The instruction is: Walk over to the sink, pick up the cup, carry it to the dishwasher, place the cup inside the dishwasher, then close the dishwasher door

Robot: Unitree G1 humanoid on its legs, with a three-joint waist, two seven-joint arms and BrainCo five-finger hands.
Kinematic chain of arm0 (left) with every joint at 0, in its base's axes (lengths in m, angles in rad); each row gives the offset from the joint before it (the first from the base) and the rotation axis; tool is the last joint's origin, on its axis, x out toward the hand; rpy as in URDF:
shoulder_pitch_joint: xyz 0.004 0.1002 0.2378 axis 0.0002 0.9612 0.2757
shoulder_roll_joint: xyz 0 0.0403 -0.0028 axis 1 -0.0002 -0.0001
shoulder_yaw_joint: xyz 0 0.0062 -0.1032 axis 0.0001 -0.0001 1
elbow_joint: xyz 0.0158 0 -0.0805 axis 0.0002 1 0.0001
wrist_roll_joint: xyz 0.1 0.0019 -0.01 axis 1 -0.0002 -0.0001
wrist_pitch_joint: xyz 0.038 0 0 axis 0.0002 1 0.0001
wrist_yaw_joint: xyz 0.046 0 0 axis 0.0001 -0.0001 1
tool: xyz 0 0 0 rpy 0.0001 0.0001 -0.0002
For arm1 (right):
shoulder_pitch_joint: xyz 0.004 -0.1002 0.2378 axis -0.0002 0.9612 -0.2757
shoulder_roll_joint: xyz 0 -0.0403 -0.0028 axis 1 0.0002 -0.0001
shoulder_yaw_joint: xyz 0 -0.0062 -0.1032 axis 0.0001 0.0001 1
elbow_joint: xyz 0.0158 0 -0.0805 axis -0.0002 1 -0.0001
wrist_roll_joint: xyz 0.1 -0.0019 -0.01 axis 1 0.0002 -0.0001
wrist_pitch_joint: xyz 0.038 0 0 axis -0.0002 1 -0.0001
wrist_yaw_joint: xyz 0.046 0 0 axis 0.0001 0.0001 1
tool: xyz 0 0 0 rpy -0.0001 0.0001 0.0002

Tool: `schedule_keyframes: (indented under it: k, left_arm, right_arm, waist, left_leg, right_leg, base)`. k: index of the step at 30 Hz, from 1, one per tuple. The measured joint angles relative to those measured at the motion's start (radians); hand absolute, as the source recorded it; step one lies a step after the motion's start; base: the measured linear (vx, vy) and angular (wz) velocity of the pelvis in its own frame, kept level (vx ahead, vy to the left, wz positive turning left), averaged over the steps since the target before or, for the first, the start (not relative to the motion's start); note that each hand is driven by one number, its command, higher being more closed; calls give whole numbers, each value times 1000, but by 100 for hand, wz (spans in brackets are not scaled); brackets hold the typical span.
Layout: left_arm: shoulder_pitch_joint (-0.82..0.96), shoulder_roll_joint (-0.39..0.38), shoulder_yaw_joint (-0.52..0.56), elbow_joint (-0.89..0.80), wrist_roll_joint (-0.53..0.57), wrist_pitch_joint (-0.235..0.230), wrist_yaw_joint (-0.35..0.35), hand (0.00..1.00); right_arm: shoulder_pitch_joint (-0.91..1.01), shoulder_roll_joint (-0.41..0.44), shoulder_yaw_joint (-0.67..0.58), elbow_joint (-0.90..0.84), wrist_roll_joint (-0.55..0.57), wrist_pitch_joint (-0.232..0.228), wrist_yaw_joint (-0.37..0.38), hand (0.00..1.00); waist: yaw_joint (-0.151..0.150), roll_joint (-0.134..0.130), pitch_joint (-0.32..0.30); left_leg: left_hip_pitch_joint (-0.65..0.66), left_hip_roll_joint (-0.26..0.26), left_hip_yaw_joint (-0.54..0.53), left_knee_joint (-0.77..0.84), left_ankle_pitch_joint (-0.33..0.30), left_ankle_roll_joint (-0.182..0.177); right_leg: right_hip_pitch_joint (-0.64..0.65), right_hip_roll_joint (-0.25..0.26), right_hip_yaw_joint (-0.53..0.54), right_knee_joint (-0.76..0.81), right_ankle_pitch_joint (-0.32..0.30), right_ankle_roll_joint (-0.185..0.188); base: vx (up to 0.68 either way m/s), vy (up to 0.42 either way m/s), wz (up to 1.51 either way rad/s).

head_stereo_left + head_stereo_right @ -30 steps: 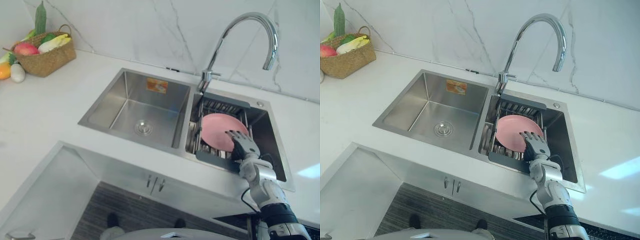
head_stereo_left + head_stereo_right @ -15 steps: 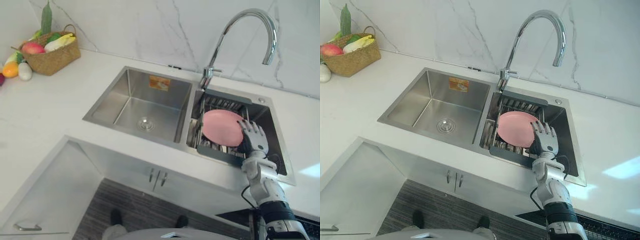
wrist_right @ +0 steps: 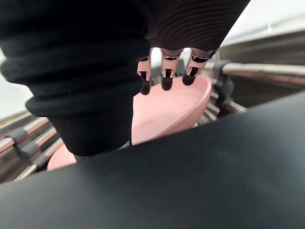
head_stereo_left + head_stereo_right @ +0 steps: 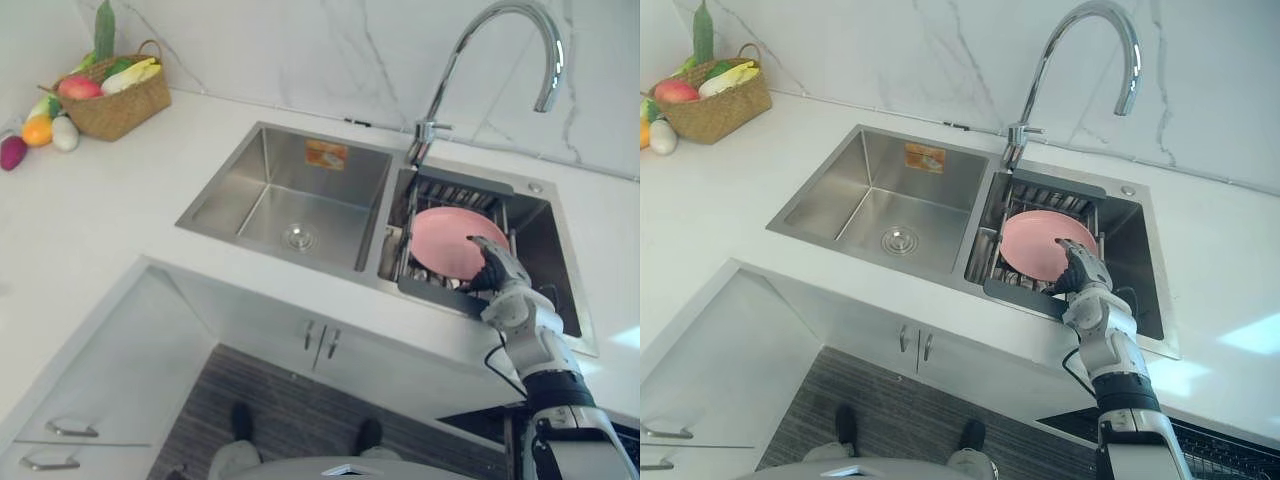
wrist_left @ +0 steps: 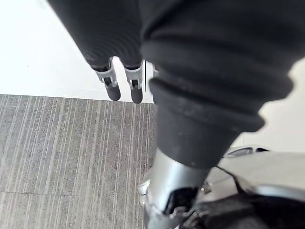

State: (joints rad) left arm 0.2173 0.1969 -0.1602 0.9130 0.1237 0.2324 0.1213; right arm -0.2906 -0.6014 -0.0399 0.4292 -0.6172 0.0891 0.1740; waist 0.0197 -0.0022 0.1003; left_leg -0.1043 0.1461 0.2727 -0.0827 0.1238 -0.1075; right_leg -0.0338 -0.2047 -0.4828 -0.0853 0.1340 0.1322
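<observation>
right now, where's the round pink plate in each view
left eye view: round pink plate in the dark wire rack, right basin of the steel sink, right of centre.
right eye view: plate in that rack, just right of centre.
right wrist view: plate at centre, under the right hand's fingers.
left wrist view: faces the grey striped floor.
shared landmark: the right hand at the plate's rim.

My two head eyes looked steeply down from above the counter, a little apart from each other, and shared the double sink, the faucet and the fruit basket. My right wrist camera sat very close behind my right robot hand, facing along it onto the pink plate. My left wrist camera looked past my left robot hand down at the floor.
</observation>
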Motion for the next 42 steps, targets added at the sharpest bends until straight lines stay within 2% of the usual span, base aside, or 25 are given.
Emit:
schedule_keyframes:
  k: [2, 4, 7, 10, 12, 14, 16, 19, 22, 25, 29, 31, 32, 33, 34, 35, 36, 37, 38, 39, 41, 42]
  left_arm:
    - [-1, 0, 0, 0, 3, 0, -7, 0]
    - [-2, 0, 0, 0, 20, 0, -21, 0]
    - [-4, 1, 0, 0, 37, 0, -26, 0]
    - [-8, 5, 0, 0, 37, 0, -36, 0]
    - [-9, 5, 0, 0, 38, 0, -38, 0]
    - [-9, 5, 0, -1, 37, 0, -38, 0]
    - [-9, 5, 0, -1, 37, 0, -37, 0]
    - [-10, 3, 0, -1, 37, 0, -33, 0]
    - [-8, 2, 1, -1, 36, 0, -31, 0]
    - [-7, 1, 0, 0, 35, -3, -19, 0]
    - [-5, 8, 0, 1, 35, -7, -15, 0]
    - [-6, -1, -7, 2, 36, -12, -7, 0]
    - [-3, 12, -10, 3, 35, -13, 0, 0]
    - [1, 10, -9, 2, 35, -14, 2, 0]
    - [-5, 13, -5, 2, 35, -14, 2, 0]
    - [2, 10, 0, 11, 35, -13, 4, 0]
    - [14, -3, -5, 13, 35, -13, 4, 0]
    - [9, -16, -11, 11, 34, -13, 7, 0]
    - [8, -12, -16, 6, 37, -14, 8, 0]
    - [4, 8, -18, 9, 34, -17, 7, 0]
    - [4, -3, -20, 11, 28, -14, 7, 0]
    - [6, -4, -21, 11, 25, -14, 8, 0]
  right_arm:
    - [-31, -11, 27, 42, 31, -20, 71, 0]
    - [-53, -16, 48, 66, 47, -35, 110, 0]
    - [-75, -16, 74, 90, 73, -47, 122, 0]
    - [-81, -17, 77, 108, 118, -44, 96, 0]
    - [-83, -17, 77, 109, 177, -20, 70, 0]
    - [-89, -15, 75, 111, 238, 32, 37, 0]
    - [-108, 9, 47, 117, 414, 117, -16, 0]
    - [-133, 44, -48, 143, 608, 185, -83, 0]
    - [-144, 49, -97, 143, 765, 229, -139, 0]
    - [-146, 55, -130, 152, 897, 248, -183, 0]
    - [-147, 65, -135, 177, 934, 238, -202, 0]
    - [-147, 79, -159, 180, 934, 228, -204, 0]
    - [-145, 82, -168, 201, 933, 220, -207, 0]
    - [-145, 83, -172, 212, 933, 218, -210, 0]
    - [-144, 86, -172, 214, 933, 215, -216, 0]
    - [-145, 96, -170, 205, 933, 192, -231, 0]
    - [-142, 100, -174, 196, 933, 182, -242, 0]
    - [-141, 101, -174, 179, 932, 177, -269, 0]
    - [-141, 101, -175, 178, 931, 176, -285, 0]
    - [-143, 99, -178, 178, 922, 175, -311, 0]
    - [-146, 106, -207, 173, 851, 151, -344, 0]
    - [-146, 106, -209, 173, 760, 131, -371, 0]
  waist:
    - [10, -4, 4]
    - [13, -10, 7]
    - [14, -17, 11]
    - [18, -22, 13]
    - [18, -23, 13]
    - [19, -24, 13]
    - [19, -24, 13]
    - [23, -24, 13]
    - [21, -28, 15]
    - [21, -32, 13]
    - [23, -42, 9]
    - [25, -31, 7]
    - [12, -41, 4]
    - [9, -56, 1]
    - [11, -64, -5]
    - [24, -58, -10]
    - [29, -33, -24]
    - [23, -8, -24]
    - [14, -12, -22]
    - [18, -39, -14]
    - [29, -32, -14]
    - [28, -30, -15]
  left_leg:
    - [-3, 0, -2, 0, 0, 0]
    - [-4, -1, -4, 0, 0, 0]
    - [-6, -5, -15, 0, 0, 0]
    - [-9, -9, -26, 0, 0, 0]
    - [-12, -10, -27, 0, 0, 0]
    - [-13, -11, -28, 0, 0, 0]
    - [-13, -12, -28, 0, 0, 0]
    - [-13, -19, -28, 0, 0, 0]
    - [-12, -33, -26, -1, -1, -2]
    - [-9, -36, -25, -1, -1, -1]
    - [3, -43, -24, -1, -1, -1]
    - [-3, -26, -24, -2, 0, -2]
    - [4, -35, -27, -2, -1, -2]
    - [2, -37, -23, -2, -8, -9]
    - [-1, -45, -22, 15, -7, -1]
    - [-7, -60, -25, 132, -54, 18]
    - [-5, -52, -22, 113, -61, 59]
    - [-6, -33, -17, 86, -67, 55]
    - [4, -35, -21, 72, -64, 50]
    - [20, -51, -21, 54, -52, 36]
    - [20, -46, -23, 43, -44, 36]
    - [20, -42, -23, 42, -39, 36]
  right_leg:
    - [-1, 0, 0, 0, 0, 0]
    - [-1, 0, 0, -1, -1, 1]
    - [-2, -1, 0, -1, -1, 2]
    - [-3, -2, 1, -1, -2, 2]
    - [-5, -3, 1, -1, -2, 2]
    - [-5, -3, 2, -1, -2, 2]
    - [-5, -4, 3, -2, -2, 2]
    - [-5, -11, 5, -2, -2, 2]
    - [-6, -25, 8, -2, -2, 3]
    - [-2, -32, 10, -2, -13, 11]
    - [-1, -32, 32, -2, -21, 20]
    - [-8, -22, 33, 39, -14, -14]
    - [-6, -26, 35, 55, -15, -17]
    - [-12, -37, 38, 59, -16, -16]
    - [-21, -53, 45, 64, -16, -16]
    - [-33, -52, 64, 63, -22, -4]
    - [-29, -37, 60, 51, -34, 4]
    - [-44, -29, 60, 134, -16, -29]
    - [-38, -27, 60, 161, -20, -32]
    - [-10, -22, 56, 129, -59, -18]
    - [-4, -3, 54, 102, -66, -23]
    - [-4, 0, 50, 99, -67, -22]
  base:
    - [-16, -4, 4]
    - [-3, -6, 4]
    - [1, -6, 3]
    - [1, -2, 1]
    - [5, -5, 2]
    - [6, -13, 4]
    - [0, 0, 0]
    - [-6, -2, 4]
    - [-6, 5, 5]
    - [10, -5, -5]
    - [11, -5, -9]
    - [25, -42, 9]
    - [-1, -16, 26]
    - [-2, -8, 20]
    - [60, -2, -32]
    - [166, -10, -47]
    - [167, -13, -45]
    - [163, -6, -6]
    - [142, -41, 5]
    - [143, -62, -6]
    - [50, -59, -12]
    - [37, -27, 0]
